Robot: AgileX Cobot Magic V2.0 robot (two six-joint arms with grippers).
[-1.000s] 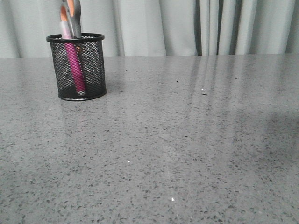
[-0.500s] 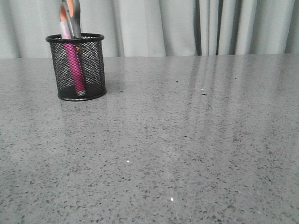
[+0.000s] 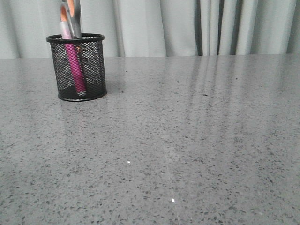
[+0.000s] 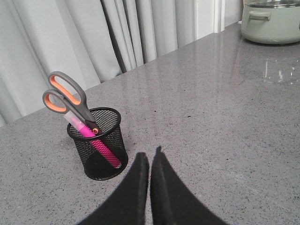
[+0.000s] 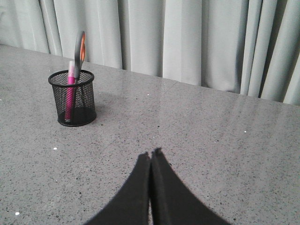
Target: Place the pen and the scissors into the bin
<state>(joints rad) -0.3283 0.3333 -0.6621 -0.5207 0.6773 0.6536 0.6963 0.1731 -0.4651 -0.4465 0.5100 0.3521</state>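
- Toward the far left corner of the speckled grey stone table (image 3: 187, 140) stands the small black wire-mesh cylindrical bin (image 3: 77, 68), upright on its solid base, with a solid black rim on top.
- Inside the bin leans the thick magenta-pink pen (image 3: 75, 68), its pink body visible through the mesh and its pale whitish-lilac end rising a little above the rim.
- Beside the pen in the same bin stand the scissors with dark grey handles lined in orange (image 4: 65, 96), blades down inside the mesh and handle loops well above the rim; the orange pivot dot sits about level with the rim.
- In the left wrist view the scissors and pen tilt together toward one side of the bin, the pen lying just in front of the scissors' blades.
- The black left gripper (image 4: 149, 157) hangs above the table close to the bin, apart from it; its jaws are pressed together with only a thin slit between them and hold nothing.
- The black right gripper (image 5: 151, 153) hangs over the middle of the table, well apart from the bin; its jaws are likewise closed tip to tip and hold nothing.
- Neither gripper appears in the front view.
- Along the far edge of the table hang pale grey-white pleated curtains (image 3: 187, 26).
- At the table's edge in the left wrist view sits a pale green lidded pot (image 4: 272, 21), well apart from the bin.
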